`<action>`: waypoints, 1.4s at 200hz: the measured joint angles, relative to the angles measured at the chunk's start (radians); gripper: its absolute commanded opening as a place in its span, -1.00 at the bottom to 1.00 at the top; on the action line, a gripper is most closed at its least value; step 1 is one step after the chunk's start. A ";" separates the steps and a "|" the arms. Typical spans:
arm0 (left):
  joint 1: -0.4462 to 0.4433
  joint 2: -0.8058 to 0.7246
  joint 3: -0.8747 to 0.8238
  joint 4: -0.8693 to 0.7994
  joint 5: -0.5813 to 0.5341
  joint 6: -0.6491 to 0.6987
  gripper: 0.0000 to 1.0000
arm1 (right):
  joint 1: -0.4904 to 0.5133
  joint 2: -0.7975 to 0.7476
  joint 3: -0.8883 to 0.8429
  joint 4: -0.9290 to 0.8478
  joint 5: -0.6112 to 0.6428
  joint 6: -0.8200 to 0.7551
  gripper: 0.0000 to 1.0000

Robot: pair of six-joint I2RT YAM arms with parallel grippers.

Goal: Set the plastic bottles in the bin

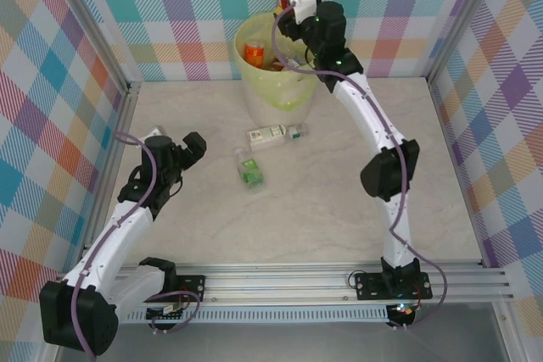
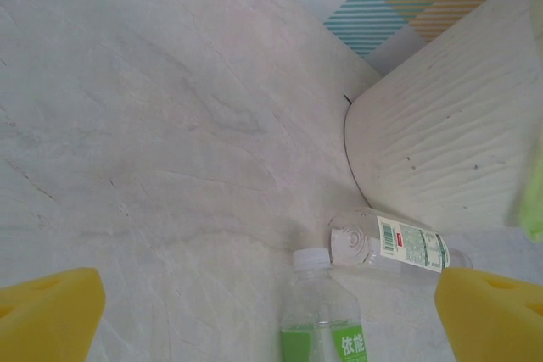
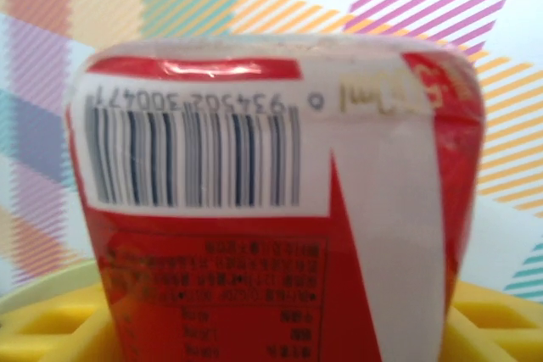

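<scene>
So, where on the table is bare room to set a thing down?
Free: the wide patch between the right arm and the right wall; also the middle, between the green-label bottle and the front rail. Crowded: just before the bin, where it and the white-label bottle lie.

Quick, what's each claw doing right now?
Left claw: open, empty.
Right claw: opening around a red-labelled plastic bottle above the round yellow-green-lined bin.

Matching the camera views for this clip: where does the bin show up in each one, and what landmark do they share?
Top external: the bin stands at upper centre, near the back wall.
Left wrist: its pale ribbed side takes up the right of the picture.
Right wrist: what looks like its liner rim curves across the lower left.
Shared landmark: the checked wall.
</scene>
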 measured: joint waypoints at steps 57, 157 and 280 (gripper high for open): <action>0.008 -0.020 -0.008 -0.013 0.000 -0.008 1.00 | 0.000 0.210 0.214 -0.132 0.073 -0.037 0.86; 0.013 -0.005 -0.030 -0.009 0.017 -0.026 1.00 | 0.002 -0.299 -0.216 -0.253 -0.025 0.074 0.99; 0.013 0.034 -0.032 0.018 0.080 -0.053 1.00 | 0.003 -0.981 -1.463 -0.062 -0.039 0.786 0.99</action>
